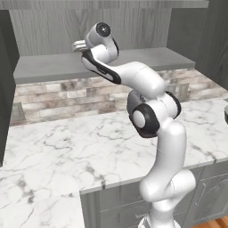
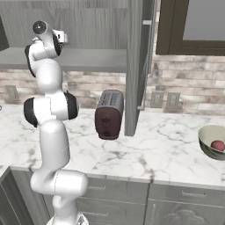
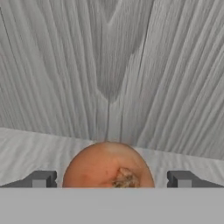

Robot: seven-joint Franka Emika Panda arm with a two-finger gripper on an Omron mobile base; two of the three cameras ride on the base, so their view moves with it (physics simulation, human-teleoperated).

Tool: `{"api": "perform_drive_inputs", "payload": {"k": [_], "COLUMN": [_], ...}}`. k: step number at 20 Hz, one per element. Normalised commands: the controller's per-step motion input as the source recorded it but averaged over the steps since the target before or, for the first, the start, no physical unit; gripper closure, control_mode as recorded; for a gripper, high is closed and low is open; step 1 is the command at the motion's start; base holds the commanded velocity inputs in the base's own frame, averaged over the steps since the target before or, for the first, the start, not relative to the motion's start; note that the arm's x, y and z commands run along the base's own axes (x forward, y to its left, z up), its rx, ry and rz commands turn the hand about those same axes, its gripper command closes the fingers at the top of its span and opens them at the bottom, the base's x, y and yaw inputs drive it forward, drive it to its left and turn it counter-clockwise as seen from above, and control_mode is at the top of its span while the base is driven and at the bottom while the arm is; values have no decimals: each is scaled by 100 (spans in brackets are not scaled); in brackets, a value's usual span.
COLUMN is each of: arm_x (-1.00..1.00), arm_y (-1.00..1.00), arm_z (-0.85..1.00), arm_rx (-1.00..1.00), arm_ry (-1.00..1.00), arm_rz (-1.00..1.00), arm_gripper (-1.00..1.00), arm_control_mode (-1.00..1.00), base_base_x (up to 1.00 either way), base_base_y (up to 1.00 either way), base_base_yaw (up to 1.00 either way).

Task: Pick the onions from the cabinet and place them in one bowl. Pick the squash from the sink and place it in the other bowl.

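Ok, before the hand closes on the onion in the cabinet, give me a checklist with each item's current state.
1. Hand open: ok, fingertips stand wide apart.
2. Orange-brown onion between the fingertips: ok, roughly centred in the hand view.
3. Onion resting on the cabinet shelf: ok.
4. Fingertips touching the onion: no.
5. Bowl on the counter: ok, it already holds the reddish onion.

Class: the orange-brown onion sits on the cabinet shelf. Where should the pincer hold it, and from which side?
Probably across the widest middle of the orange-brown onion, coming straight in from the cabinet's open front. It is round, rests on the shelf, and already lies between the open pincer's tips.
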Motion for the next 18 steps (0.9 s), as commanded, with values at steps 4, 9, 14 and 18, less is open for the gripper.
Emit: {"api": "perform_drive_inputs", "payload": {"k": [4, 9, 14, 18], "arm_x": [26, 13, 13, 3], "arm_y": [5, 16, 19, 7], "arm_z": [-31, -16, -15, -17], "arm_rx": [0, 0, 0, 0], "arm_ry": [3, 0, 0, 0], "arm_rz": [-1, 0, 0, 0], "arm_gripper": [-100, -100, 100, 100], "arm_control_mode": [-100, -100, -100, -100], "base_base_x": [0, 0, 0, 0], "base_base_y": [0, 0, 0, 0], "base_base_yaw": [0, 0, 0, 0]}}
